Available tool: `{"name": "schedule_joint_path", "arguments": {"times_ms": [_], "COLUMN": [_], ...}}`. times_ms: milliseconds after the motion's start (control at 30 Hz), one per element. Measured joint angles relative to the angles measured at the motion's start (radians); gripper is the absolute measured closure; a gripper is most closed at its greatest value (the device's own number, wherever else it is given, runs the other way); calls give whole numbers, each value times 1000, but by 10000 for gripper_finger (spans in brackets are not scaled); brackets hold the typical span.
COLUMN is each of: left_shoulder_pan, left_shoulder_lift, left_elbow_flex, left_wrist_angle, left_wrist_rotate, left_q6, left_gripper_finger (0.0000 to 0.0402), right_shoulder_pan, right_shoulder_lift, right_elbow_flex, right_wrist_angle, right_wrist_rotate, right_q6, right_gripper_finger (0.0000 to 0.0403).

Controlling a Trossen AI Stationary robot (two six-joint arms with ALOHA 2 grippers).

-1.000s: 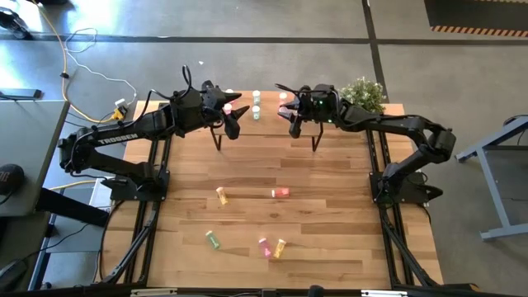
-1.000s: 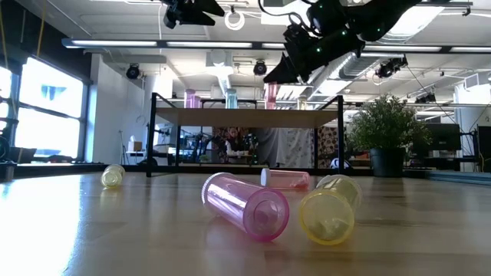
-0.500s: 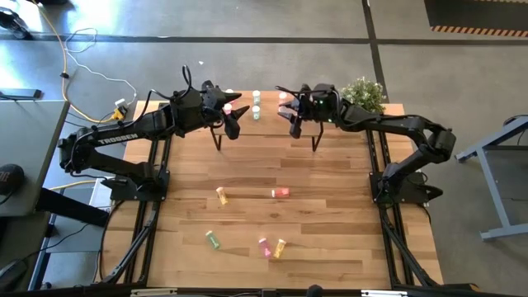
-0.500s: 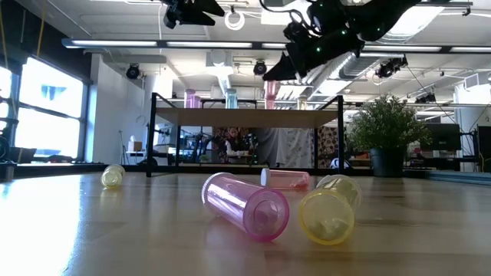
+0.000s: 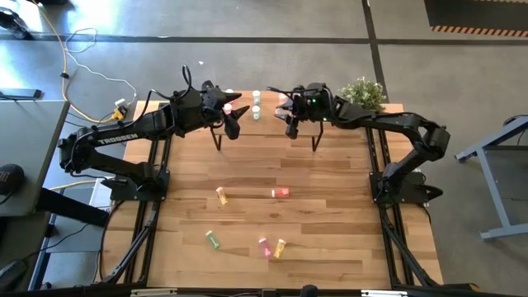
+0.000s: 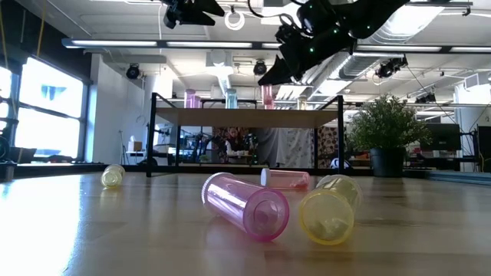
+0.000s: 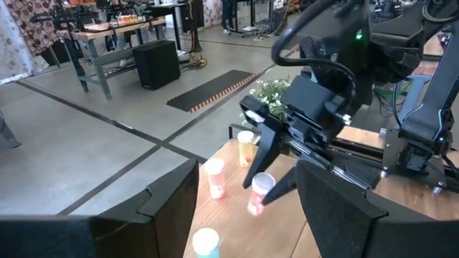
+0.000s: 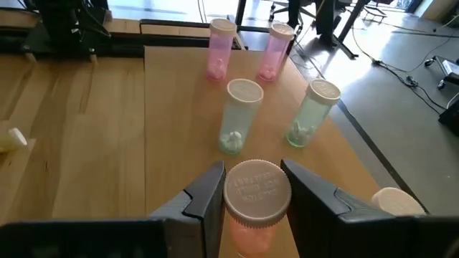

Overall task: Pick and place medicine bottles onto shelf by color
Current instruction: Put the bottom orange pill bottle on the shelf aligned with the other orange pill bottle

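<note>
The shelf (image 5: 266,125) stands at the table's far middle on thin black legs. On it stand two pink bottles (image 8: 221,46), two green bottles (image 8: 240,115) and, toward its right end, a red-orange bottle (image 7: 214,178) and a yellow one (image 7: 246,147). My right gripper (image 5: 289,118) is over the shelf's right part, shut on a red-orange bottle (image 8: 256,192). My left gripper (image 5: 233,117) hovers above the shelf's left end, open, with nothing between its fingers (image 7: 172,204). My right gripper pinches the red-orange bottle between its two fingers (image 8: 208,195), at its top end around and just under the pale cap (image 8: 256,188). The fingers come from the table's right, slanting down. The bottle stays upright; whether its bottom rests on the shelf I cannot tell.
Several bottles lie loose on the table's near half: yellow (image 5: 221,195), red (image 5: 280,192), green (image 5: 213,239), pink (image 5: 265,247), yellow (image 5: 280,247). A potted plant (image 5: 363,93) stands at the far right corner.
My right gripper has edged a little toward the table's left along the shelf, carrying the upright bottle with it.
</note>
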Motion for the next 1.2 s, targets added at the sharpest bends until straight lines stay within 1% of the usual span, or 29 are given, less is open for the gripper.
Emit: {"name": "schedule_joint_path", "arguments": {"times_ms": [67, 267, 567, 1200], "left_shoulder_pan": [0, 0, -1, -1], "left_shoulder_lift": [0, 0, 0, 0], "left_elbow_flex": [0, 0, 0, 0], "left_wrist_angle": [0, -1, -1, -5], "left_wrist_rotate": [0, 0, 0, 0], "left_q6": [-1, -1, 0, 0], "left_gripper_finger": [177, 177, 177, 177], "right_shoulder_pan": [2, 0, 1, 6], "right_shoulder_lift": [0, 1, 11, 20], "right_elbow_flex": [0, 0, 0, 0], "right_wrist_angle": [-3, -46, -56, -57], "right_wrist_rotate": [9, 79, 97, 127], "right_q6": [7, 68, 155, 150], "right_gripper_finger": [286, 286, 286, 283]}}
